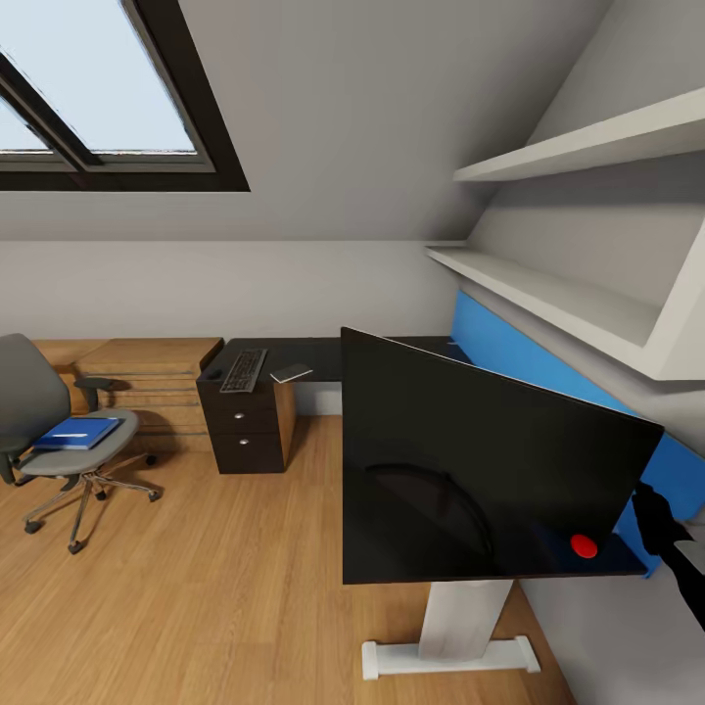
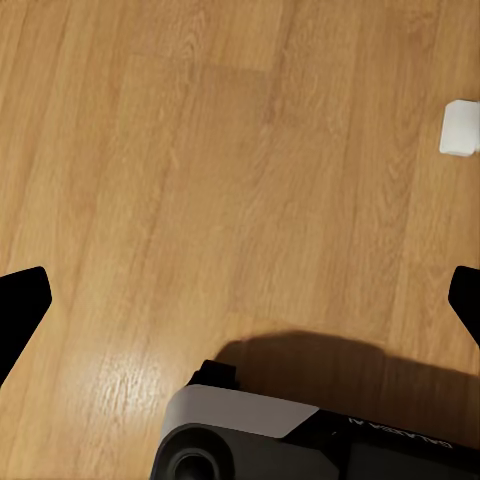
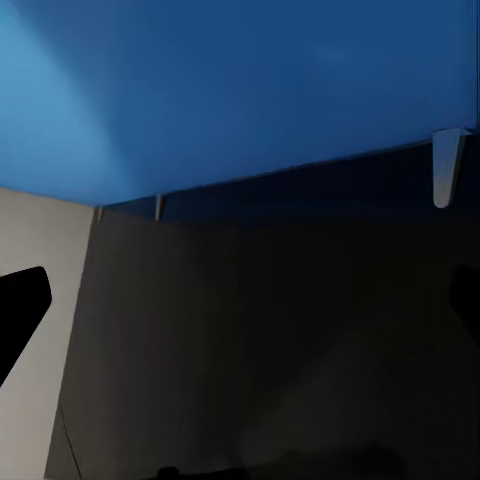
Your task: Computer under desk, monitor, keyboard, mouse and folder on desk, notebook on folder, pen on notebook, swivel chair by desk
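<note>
Monitor (image 1: 480, 470) upright on the bench (image 1: 323, 354), right gripper (image 1: 654, 509) just behind its edge – jaws seemingly spread, left too – so a careless swing could topple it; folder (image 1: 78, 432) on the swivel chair (image 1: 49, 421).

Head camera looks forward and down, close behind the monitor (image 1: 470, 470); left wrist camera faces the floor (image 2: 200, 150); right wrist camera sits close against the blue wall panel (image 3: 240, 90).
</note>
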### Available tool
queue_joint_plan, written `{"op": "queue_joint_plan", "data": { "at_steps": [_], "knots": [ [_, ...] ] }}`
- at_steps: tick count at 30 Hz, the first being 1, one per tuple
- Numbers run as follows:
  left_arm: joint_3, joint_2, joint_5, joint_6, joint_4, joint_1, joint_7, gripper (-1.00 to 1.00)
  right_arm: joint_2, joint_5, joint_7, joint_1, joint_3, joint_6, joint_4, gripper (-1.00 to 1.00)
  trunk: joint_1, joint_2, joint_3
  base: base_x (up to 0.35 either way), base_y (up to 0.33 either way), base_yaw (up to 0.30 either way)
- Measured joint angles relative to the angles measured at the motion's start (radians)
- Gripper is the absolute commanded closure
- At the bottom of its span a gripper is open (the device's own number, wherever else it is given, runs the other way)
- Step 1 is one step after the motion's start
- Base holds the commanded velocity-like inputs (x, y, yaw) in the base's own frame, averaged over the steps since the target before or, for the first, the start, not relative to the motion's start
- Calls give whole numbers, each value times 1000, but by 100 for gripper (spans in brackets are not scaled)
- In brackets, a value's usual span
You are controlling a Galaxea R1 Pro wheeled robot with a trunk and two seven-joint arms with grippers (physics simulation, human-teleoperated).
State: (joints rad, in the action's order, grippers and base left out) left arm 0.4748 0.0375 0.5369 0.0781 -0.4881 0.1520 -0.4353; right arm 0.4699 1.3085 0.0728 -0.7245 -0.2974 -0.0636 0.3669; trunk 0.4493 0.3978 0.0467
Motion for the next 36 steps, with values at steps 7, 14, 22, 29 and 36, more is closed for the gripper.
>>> {"op": "queue_joint_plan", "data": {
  "at_steps": [7,14,22,29,36],
  "knots": [
    [-1,0,0,0,0,0,0,-100,1,-5,-5,0,2,-3,0,-100,0,0,0,-42,36,0],
    [0,0,0,0,0,0,0,-100,0,-10,-5,0,4,-1,-1,-100,0,0,0,-234,218,0],
    [0,0,0,0,0,0,0,-100,-2,-56,-5,0,8,3,-2,-100,0,0,0,-249,228,0],
    [0,0,0,0,0,0,0,-100,-2,-61,-5,0,8,2,-1,-100,0,0,0,-181,159,0],
    [0,0,0,0,0,0,0,-100,-2,-61,-5,0,8,4,-1,-100,0,0,0,-14,-88,0]
  ]
}}
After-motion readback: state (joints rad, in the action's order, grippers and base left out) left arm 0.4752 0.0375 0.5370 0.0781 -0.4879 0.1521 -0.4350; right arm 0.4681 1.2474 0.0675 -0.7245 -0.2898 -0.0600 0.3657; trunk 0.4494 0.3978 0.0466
